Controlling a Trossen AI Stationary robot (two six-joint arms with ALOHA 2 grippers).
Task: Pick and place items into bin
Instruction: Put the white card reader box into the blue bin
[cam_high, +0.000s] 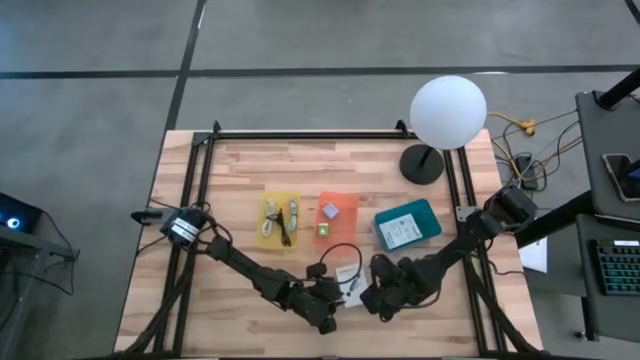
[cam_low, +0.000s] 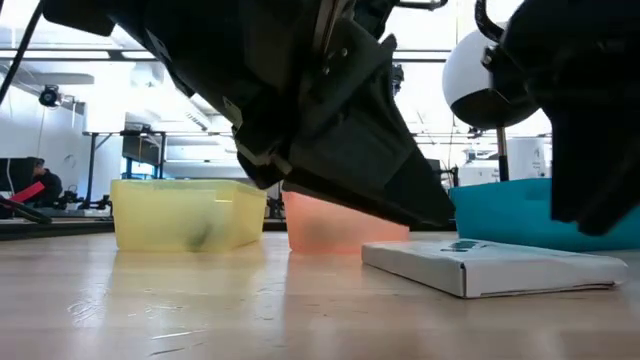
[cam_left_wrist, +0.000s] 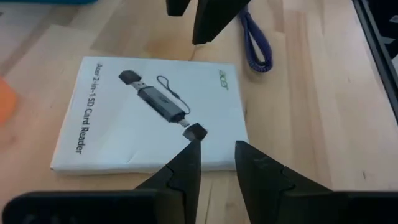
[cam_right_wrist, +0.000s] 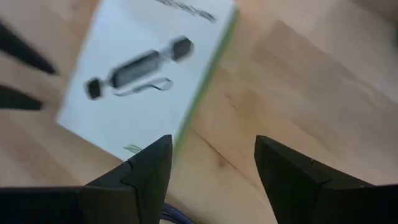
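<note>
A white card-reader packet lies flat on the wooden table near its front edge, also seen in the high view and the low view. My left gripper hovers over the packet's near edge, fingers open a little with nothing between them. My right gripper stands half open just to the packet's right, above bare wood. A black cord loop on my left arm arches above the packet. A purple coiled cable lies beside the packet.
Three bins stand in a row mid-table: yellow with thin cables inside, orange with small cubes, teal with a white card. A white globe lamp stands at the back right. Black rails run along the table's sides.
</note>
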